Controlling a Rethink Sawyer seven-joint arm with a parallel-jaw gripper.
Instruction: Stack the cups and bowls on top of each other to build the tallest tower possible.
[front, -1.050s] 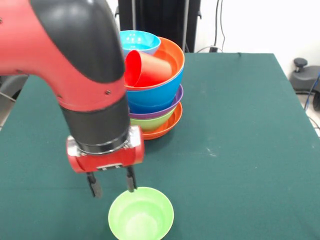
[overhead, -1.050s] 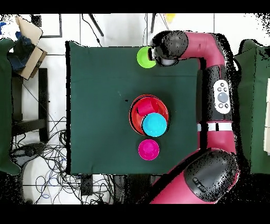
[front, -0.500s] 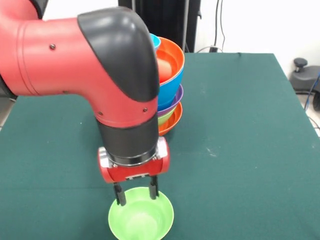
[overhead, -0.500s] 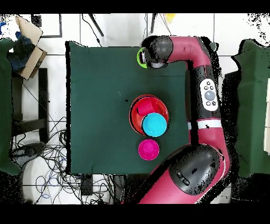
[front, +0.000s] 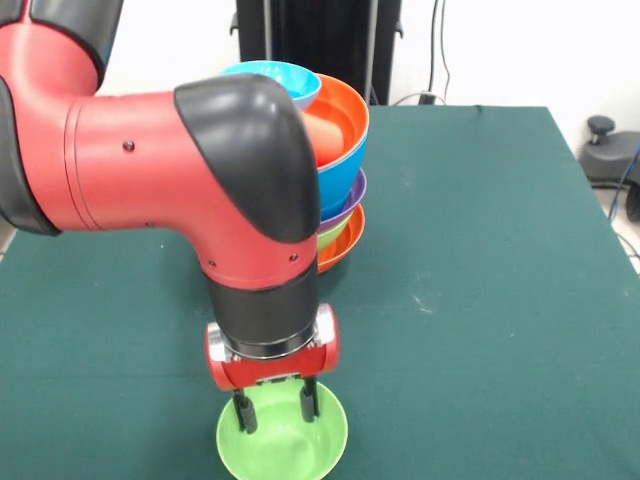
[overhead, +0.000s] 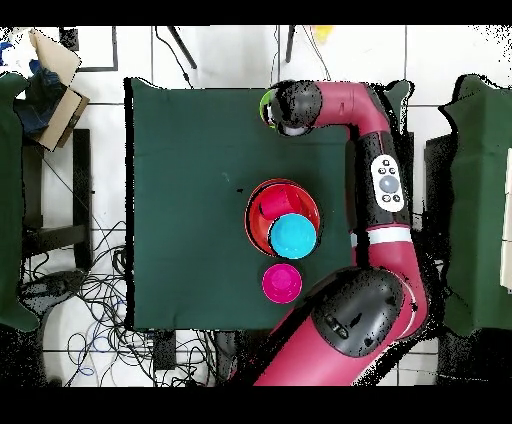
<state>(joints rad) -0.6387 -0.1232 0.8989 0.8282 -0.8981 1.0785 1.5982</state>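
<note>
Hidden or cut off: the green bowl (front: 283, 440) is clipped by the bottom edge in the front view; overhead only a sliver of it (overhead: 265, 106) shows beside the arm's black elbow. The red cup (front: 322, 138) is mostly screened by the arm in the front view; the tower's lower bowls show only as rims.

Gripper (front: 275, 408): fingers spread apart, both tips down inside the green bowl, one toward each side wall; contact with the plastic cannot be made out. Nothing is clamped between them.

Tower (front: 340, 190): mouth up, axis vertical. Orange bowl base (front: 345, 246), then green, purple and blue rims, with a second orange bowl (front: 348, 125) on top. Inside that, the red cup (overhead: 272, 202) lies on its side; a light blue bowl (overhead: 293, 236) sits on the rim at 5 o'clock overhead.

Magenta bowl (overhead: 282, 283): alone, mouth up, at 6 o'clock just beside the tower overhead.

Surface: dark green cloth table (front: 480, 260). Room: pale tiled floor, cable tangle (overhead: 90, 300) at 8 o'clock, cardboard box (overhead: 55, 75) at 10 o'clock.
</note>
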